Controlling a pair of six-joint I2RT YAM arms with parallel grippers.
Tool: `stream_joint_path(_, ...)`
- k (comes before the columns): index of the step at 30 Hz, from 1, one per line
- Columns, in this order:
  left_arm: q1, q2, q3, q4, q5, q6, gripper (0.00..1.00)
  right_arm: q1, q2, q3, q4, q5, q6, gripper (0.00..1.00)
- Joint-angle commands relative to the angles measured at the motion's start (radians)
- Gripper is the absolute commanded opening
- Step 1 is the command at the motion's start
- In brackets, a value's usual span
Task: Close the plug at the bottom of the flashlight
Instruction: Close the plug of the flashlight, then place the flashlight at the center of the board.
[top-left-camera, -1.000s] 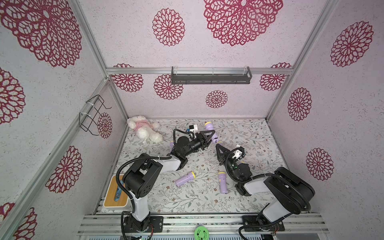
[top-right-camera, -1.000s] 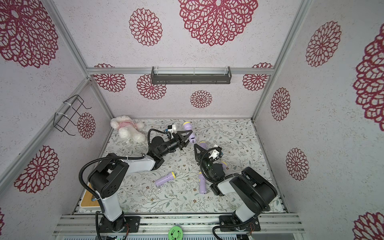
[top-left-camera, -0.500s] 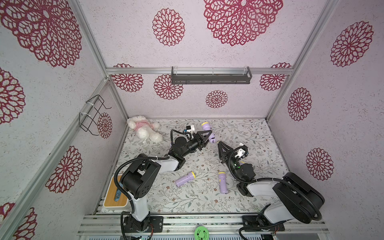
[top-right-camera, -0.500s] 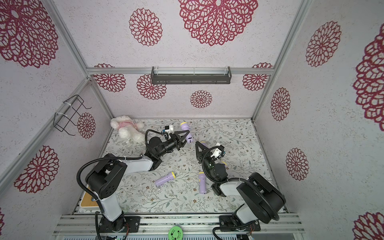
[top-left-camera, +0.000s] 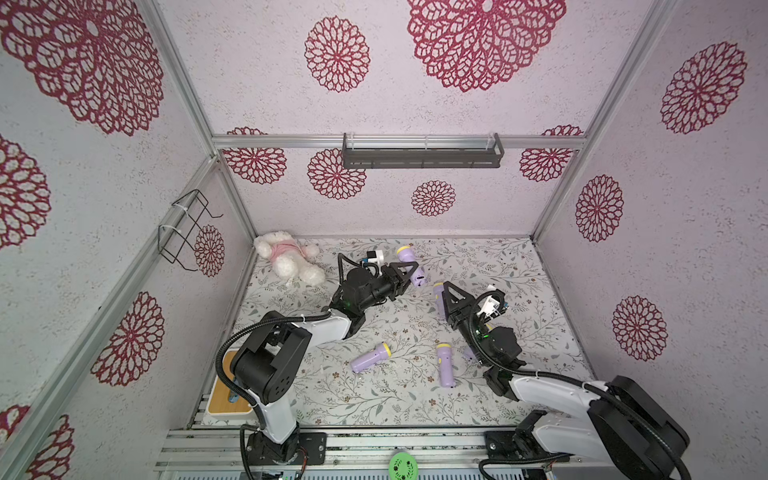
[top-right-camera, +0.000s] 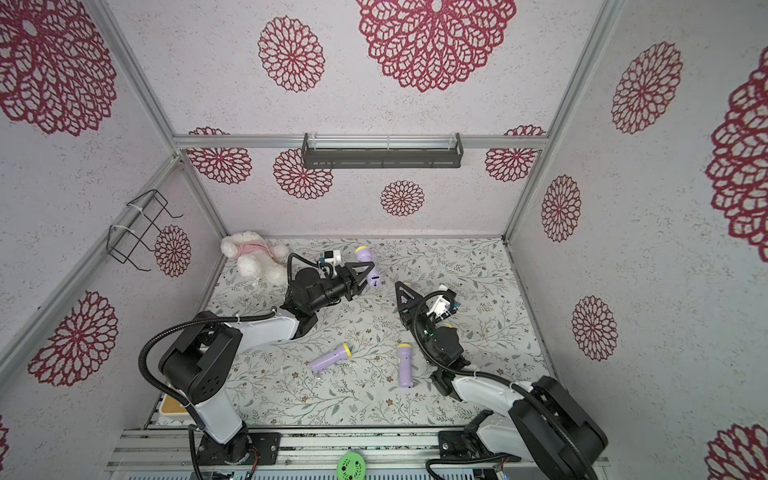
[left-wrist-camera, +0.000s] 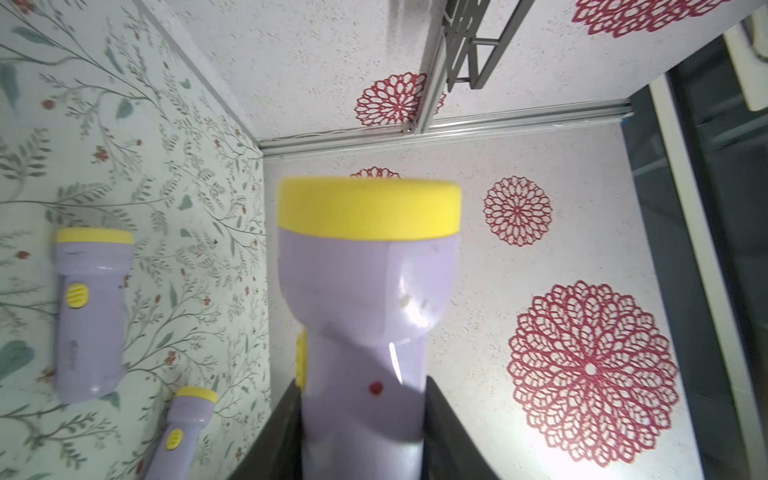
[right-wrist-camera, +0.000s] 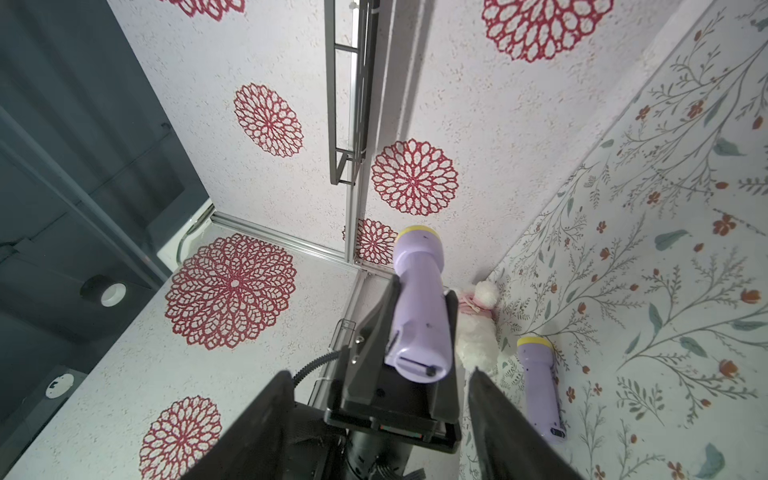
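Stock I log on the table (top-left-camera: 519, 270):
- Soft toy (top-left-camera: 286, 259): back left corner.
- First flashlight (top-left-camera: 371, 357): lying in front of centre.
- Second flashlight (top-left-camera: 444, 368): to its right, apart from it.
- Third flashlight (top-left-camera: 437, 291): further back, partly behind the right gripper (top-left-camera: 449, 293).
- Fourth flashlight (top-left-camera: 406, 254): above the table, between the fingers of the left gripper (top-left-camera: 406, 274), right of the toy.

Besides these I count:
- Shelf (top-left-camera: 422, 160): on the back wall.
- Wire rack (top-left-camera: 183, 232): on the left wall.
- Board (top-left-camera: 220, 403): front left edge, beside the left arm's base.
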Motion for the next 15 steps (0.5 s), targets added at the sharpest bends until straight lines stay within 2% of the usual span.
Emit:
stream_joint_path(1, 0.022, -0.053, 0.046, -0.293, -0.023, 0.158, 0.00, 0.005, -0.140, 0.042, -0.246, 0.057, -0.149, 0.81)
stream_joint_path(5, 0.031, -0.044, 0.142, -0.612, -0.062, 0.322, 0.00, 0.003, -0.270, 0.075, -0.452, 0.081, -0.279, 0.99)
stream_joint_path(8, 0.029, -0.011, 0.260, -0.886, -0.124, 0.464, 0.00, 0.003, -0.344, 0.112, -0.598, 0.081, -0.366, 0.99)
stream_joint_path(15, 0.025, 0.106, 0.461, -1.263, -0.297, 0.661, 0.00, 0.003, -0.451, 0.199, -0.925, 0.064, -0.541, 0.99)
